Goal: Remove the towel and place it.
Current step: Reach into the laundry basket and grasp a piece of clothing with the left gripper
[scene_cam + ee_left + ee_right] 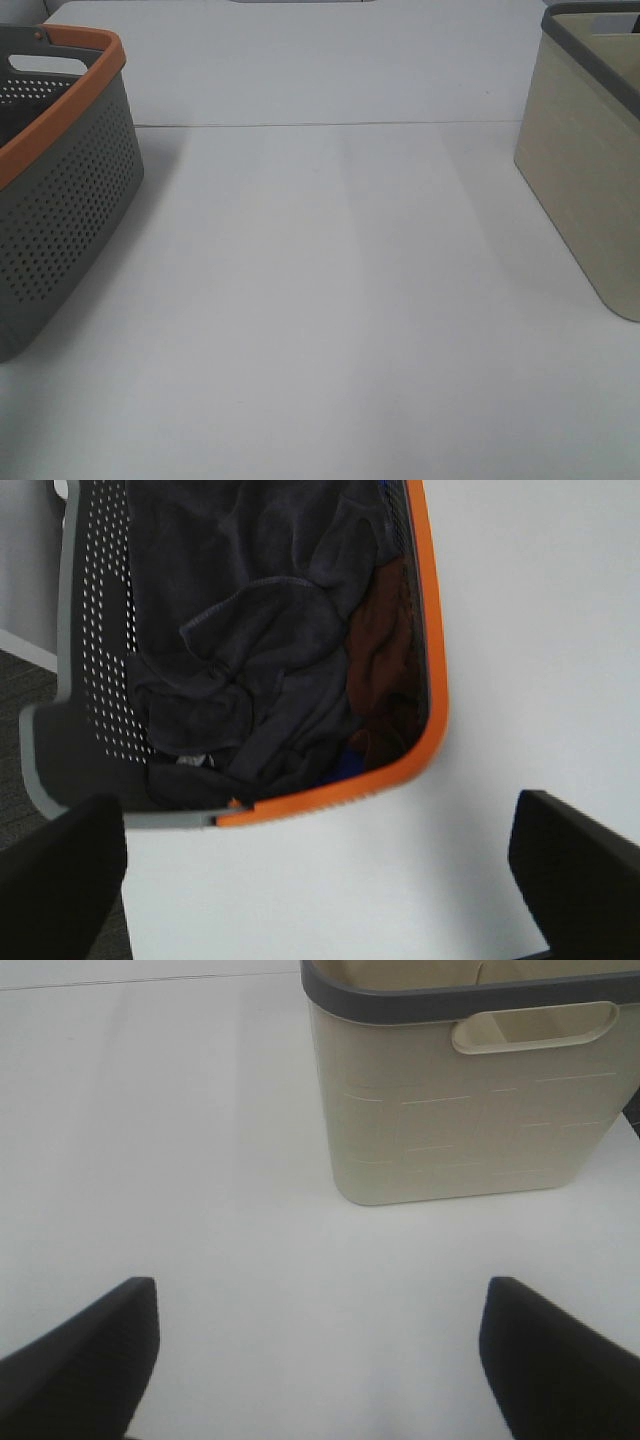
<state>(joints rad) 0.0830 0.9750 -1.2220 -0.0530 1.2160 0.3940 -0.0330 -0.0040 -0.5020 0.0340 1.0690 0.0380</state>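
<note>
The dark navy-grey towel (250, 650) lies crumpled inside a grey perforated basket with an orange rim (435, 710); a rust-brown cloth (385, 660) and a bit of blue fabric lie beside it. My left gripper (320, 880) is open and empty, hovering above the table just outside the basket's rim. In the exterior high view the basket (60, 190) stands at the left edge; a bit of its dark contents shows, and both grippers are out of view there. My right gripper (320, 1355) is open and empty over the bare table, short of a beige bin.
A beige bin with a grey rim and handle slot (470, 1090) stands at the right of the white table (330, 300); it also shows in the exterior high view (590, 170). A seam (330, 125) runs across the table's far part. Floor (20, 740) shows beyond the basket.
</note>
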